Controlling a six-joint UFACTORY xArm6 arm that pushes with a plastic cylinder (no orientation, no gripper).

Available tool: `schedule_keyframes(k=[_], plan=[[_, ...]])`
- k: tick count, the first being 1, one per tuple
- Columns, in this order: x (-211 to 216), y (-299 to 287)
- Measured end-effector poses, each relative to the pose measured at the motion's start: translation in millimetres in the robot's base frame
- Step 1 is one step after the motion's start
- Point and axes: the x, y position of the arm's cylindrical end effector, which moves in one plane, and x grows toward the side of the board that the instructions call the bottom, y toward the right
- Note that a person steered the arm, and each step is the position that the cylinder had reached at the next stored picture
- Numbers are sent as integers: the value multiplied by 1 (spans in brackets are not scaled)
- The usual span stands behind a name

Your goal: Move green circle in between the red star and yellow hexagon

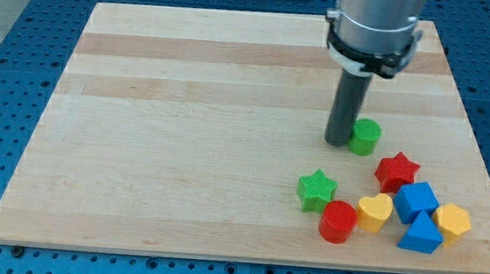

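Note:
The green circle (pixel 366 136) sits on the wooden board (pixel 185 123) at the view's right of centre. My tip (pixel 339 142) stands right against its left side, touching or nearly so. The red star (pixel 396 172) lies just below and to the right of the green circle. The yellow hexagon (pixel 453 221) lies further to the lower right, near the board's right edge. A blue cube (pixel 416 201) sits between the red star and the yellow hexagon.
A green star (pixel 317 190), a red cylinder (pixel 338 221), a yellow heart (pixel 375 212) and a blue triangle (pixel 420 233) cluster along the bottom right. The board's bottom edge runs just below them.

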Motion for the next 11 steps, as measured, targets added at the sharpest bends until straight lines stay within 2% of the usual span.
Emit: schedule_keyframes(k=[3,5,6,9,11], plan=[[-7,40],[-45,36],[-44,45],[-5,46],[-42,53]])
